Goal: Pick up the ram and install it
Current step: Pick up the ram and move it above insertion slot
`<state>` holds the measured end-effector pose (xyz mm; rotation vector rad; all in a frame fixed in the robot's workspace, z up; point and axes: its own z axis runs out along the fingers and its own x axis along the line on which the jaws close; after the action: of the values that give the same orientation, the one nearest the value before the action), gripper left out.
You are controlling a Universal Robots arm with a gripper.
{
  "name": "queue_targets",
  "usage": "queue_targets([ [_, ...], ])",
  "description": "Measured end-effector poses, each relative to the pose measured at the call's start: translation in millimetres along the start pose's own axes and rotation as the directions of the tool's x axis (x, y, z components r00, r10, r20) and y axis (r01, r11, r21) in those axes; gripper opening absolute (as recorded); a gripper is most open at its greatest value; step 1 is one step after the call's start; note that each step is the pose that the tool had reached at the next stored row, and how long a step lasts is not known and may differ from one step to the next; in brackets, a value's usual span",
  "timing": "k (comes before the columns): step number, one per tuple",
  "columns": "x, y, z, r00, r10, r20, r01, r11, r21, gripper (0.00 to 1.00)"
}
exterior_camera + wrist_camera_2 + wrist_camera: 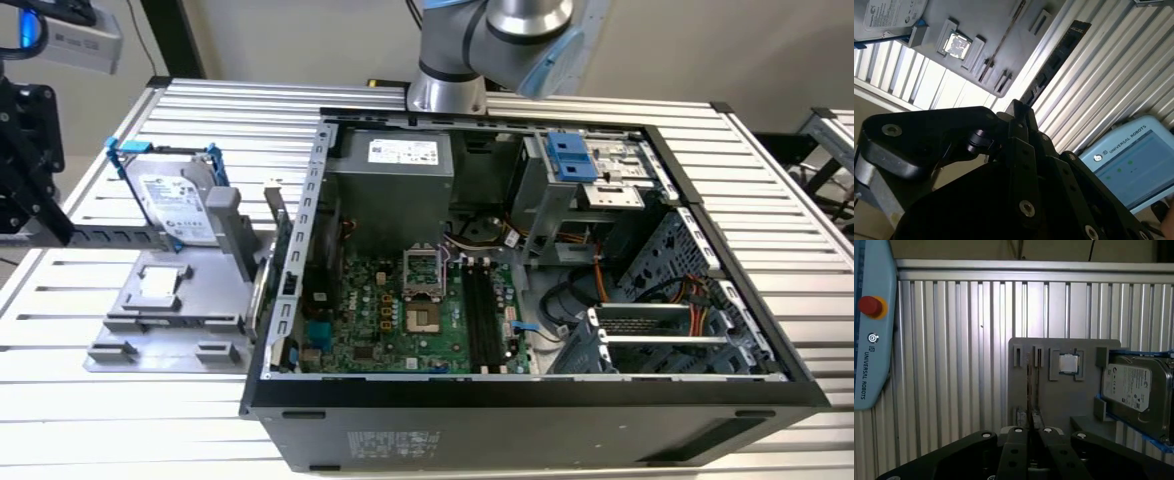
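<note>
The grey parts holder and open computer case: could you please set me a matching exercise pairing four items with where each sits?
1. thin dark ram stick
2. silver-labelled hard drive
3. small square silver chip
4. green motherboard

a. inside the open black computer case
b. flat in a square recess of the grey holder
c. in a blue bracket
d. on edge in a holder slot

Pairs: 1-d, 2-c, 3-b, 4-a.

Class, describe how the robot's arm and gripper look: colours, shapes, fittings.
The arm is silvery grey tubing with a pale blue joint cap. The gripper is matte black, built of angular linked bars dotted with round silver fasteners.
</note>
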<state>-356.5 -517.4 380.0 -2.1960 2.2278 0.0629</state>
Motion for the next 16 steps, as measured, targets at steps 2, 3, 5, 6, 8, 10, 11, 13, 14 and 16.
queue_targets([
  [2,0.0,-3.2,0.0,1.0000,0.000,0.0001,0.000,1.0000,0.0001,0.00],
  [3,0.0,-5.0,-0.1,1.0000,0.000,0.0000,0.000,1.0000,0.0000,0.00],
  [5,-0.1,-9.0,-0.1,1.0000,0.000,0.0001,0.000,1.0000,0.0001,0.00],
  [6,-0.1,-11.1,-0.1,1.0000,0.000,0.0001,0.000,1.0000,0.0002,0.00],
  [8,-0.2,-15.5,-0.2,1.0000,0.000,0.0001,0.000,1.0000,0.0001,0.00],
  [10,-0.2,-19.5,-0.3,1.0000,0.000,0.0001,0.000,1.0000,0.0002,0.00],
  [11,-0.3,-21.6,-0.4,1.0000,0.000,0.0001,0.000,1.0000,0.0001,0.00],
  [13,-0.4,-26.1,-0.4,1.0000,0.000,0.0001,0.000,1.0000,0.0001,0.00],
  [14,-0.4,-28.7,-0.5,1.0000,0.000,0.0000,0.000,1.0000,0.0000,0.00],
  [16,-0.6,-32.6,-0.5,1.0000,0.000,0.0001,0.000,1.0000,0.0001,0.00],
])
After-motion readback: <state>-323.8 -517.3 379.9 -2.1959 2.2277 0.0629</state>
